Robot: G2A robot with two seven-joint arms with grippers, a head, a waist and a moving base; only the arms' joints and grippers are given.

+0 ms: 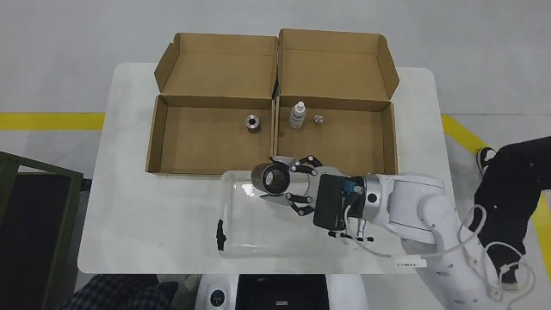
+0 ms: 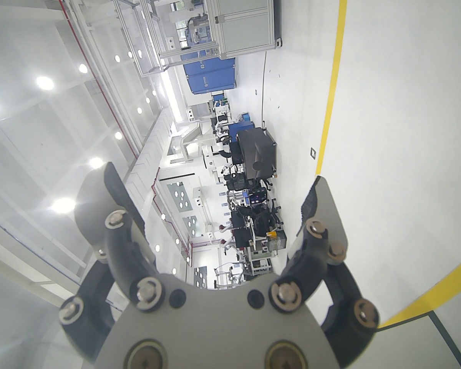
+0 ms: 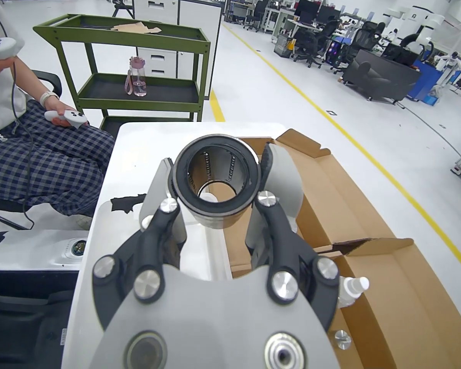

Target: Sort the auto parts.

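Lying between right end effector (image 3: 217, 172) fingers (image 3: 286, 172): a bearing (image 3: 219, 215).

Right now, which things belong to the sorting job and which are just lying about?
Job: bearing in right gripper; left box with bushing; right box with bottle and small metal part; clear tray.
Lying about: green cart, pink flask on it.

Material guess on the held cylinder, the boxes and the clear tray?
Cylinder: metal, shiny grey shell, black end ring that may be rubber or plastic. Boxes: brown cardboard, matte, folded flaps. Tray: clear plastic, probably; table shows through, glossy edges.
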